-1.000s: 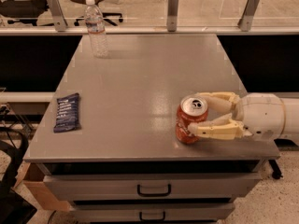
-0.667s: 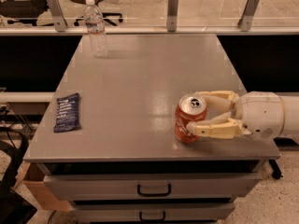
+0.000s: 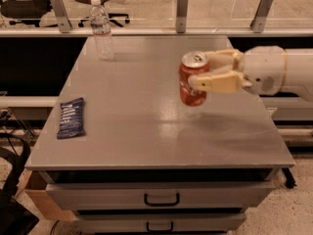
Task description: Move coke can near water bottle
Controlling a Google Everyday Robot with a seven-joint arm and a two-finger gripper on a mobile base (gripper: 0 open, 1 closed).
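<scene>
The red coke can [image 3: 189, 84] with a silver top hangs upright above the right half of the grey table [image 3: 146, 131], lifted off its surface. My gripper [image 3: 200, 70] comes in from the right and is shut on the can, one cream finger in front of it and one behind. The water bottle [image 3: 102, 29], clear with a white cap and a pale label, stands upright at the table's far left corner, well away from the can.
A dark blue snack packet [image 3: 71, 117] lies near the table's left edge. A glass barrier with metal posts [image 3: 182, 4] runs behind the table. Drawers [image 3: 161, 199] sit under the front edge. A cardboard box [image 3: 36, 196] stands at the lower left.
The gripper has lifted the coke can off the table near the front right edge and carried it up and away from that edge. The bottle and packet have not moved.
</scene>
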